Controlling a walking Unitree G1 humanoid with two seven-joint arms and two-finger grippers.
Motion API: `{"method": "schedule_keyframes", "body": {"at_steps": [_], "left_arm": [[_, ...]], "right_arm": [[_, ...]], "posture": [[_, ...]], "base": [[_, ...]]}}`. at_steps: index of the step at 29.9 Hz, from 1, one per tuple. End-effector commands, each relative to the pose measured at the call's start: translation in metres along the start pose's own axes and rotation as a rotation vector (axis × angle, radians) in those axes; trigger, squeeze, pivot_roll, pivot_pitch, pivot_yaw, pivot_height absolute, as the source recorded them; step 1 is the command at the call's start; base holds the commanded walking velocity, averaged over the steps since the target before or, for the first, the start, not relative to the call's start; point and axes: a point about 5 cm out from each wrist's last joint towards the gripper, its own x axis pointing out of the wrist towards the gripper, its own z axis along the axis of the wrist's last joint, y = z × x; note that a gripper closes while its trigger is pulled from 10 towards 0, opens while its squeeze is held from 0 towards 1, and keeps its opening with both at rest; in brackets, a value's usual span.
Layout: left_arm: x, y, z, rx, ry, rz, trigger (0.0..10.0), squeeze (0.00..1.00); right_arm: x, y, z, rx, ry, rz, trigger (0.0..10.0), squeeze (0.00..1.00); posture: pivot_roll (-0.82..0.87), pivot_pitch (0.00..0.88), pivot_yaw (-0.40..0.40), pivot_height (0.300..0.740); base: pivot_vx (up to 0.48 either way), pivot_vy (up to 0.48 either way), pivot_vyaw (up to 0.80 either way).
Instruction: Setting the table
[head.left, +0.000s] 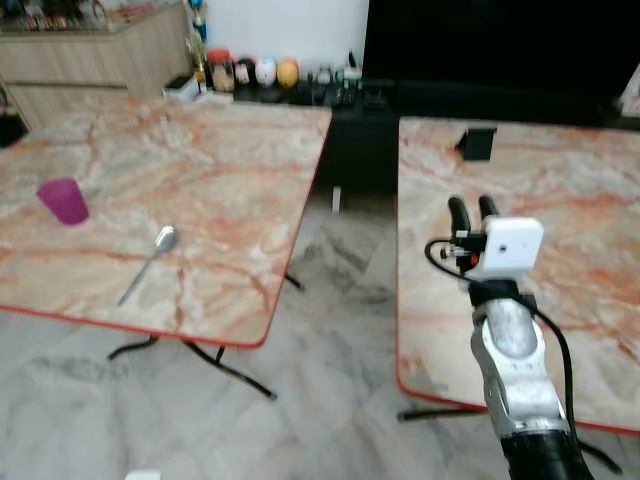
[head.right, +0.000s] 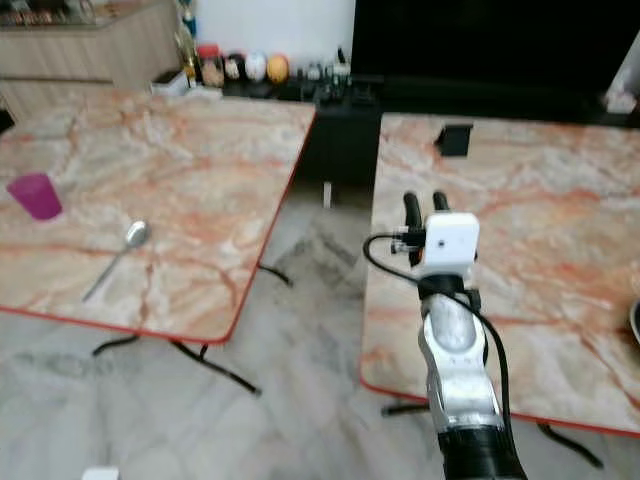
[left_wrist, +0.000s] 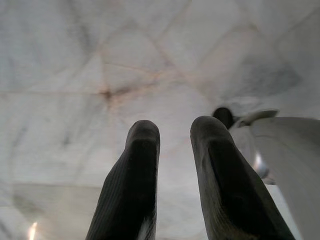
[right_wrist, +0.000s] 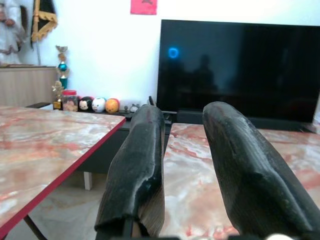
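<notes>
Marble table (head.left: 230, 190), spoon (head.left: 150, 262) well left of raised right gripper (head.left: 472, 209)

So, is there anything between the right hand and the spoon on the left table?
No. The right hand, empty, is raised over the right table. The spoon lies on the left table, beside the purple cup. An open floor gap separates the tables; no object blocks.

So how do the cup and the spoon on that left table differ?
The purple cup stands upright near the left table's left edge; the spoon lies flat, nearer the front edge. The cup is squat, coloured and matt; the spoon is long, thin and shiny silver. Both rest apart from each other on the same marbled top, untouched; the right gripper is over the other table.
</notes>
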Motion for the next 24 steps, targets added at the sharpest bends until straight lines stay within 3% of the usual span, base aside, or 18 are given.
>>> {"method": "schedule_keyframes", "body": {"at_steps": [1,9,15,24], "left_arm": [[-0.0012,-0.0014,-0.0057,-0.013,0.014,-0.004,10.0,0.0],[-0.0006,-0.0024,-0.004,-0.016,0.01,-0.004,10.0,0.0],[0.0006,-0.006,-0.0018,-0.019,0.005,-0.008,10.0,0.0],[0.0009,-0.0082,-0.0022,-0.021,0.007,-0.008,10.0,0.0]], "right_arm": [[0.0002,-0.0085,0.0004,0.006,0.005,-0.027,10.0,0.0],[0.0016,-0.0095,0.0006,0.018,0.011,-0.035,10.0,0.0],[0.0037,-0.0048,0.003,0.022,-0.004,-0.016,10.0,0.0],[0.0046,-0.0008,0.0033,0.02,-0.002,0.001,10.0,0.0]], "posture": [[-0.07,0.0,0.024,0.74],[-0.06,0.0,0.022,0.74],[-0.06,0.0,0.017,0.74],[-0.06,0.0,0.016,0.74]], "base": [[0.0,0.337,0.0],[0.0,0.339,0.0],[0.0,0.343,-0.74],[0.0,0.342,0.0]]}}
